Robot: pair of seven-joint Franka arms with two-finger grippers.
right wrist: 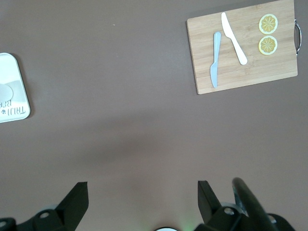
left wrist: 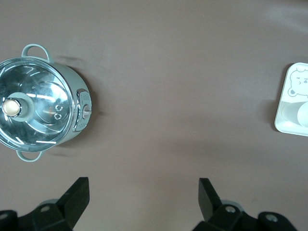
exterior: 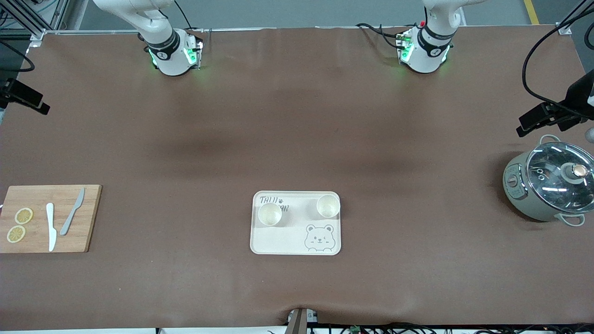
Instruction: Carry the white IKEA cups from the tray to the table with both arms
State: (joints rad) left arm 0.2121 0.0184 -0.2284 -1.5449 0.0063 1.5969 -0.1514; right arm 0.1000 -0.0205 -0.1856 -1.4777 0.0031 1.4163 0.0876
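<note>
Still two white IKEA cups [exterior: 270,214] [exterior: 327,206] on tray [exterior: 283,241]

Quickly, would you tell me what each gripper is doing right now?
Left gripper: open, holding nothing, up over bare table near the pot.
Right gripper: open, holding nothing, up over bare table near the cutting board.

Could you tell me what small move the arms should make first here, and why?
Probably bring each open gripper, left gripper and right gripper, over its nearer cup. Both white cups stand on the tray, while both grippers are over bare table, holding nothing.
</note>
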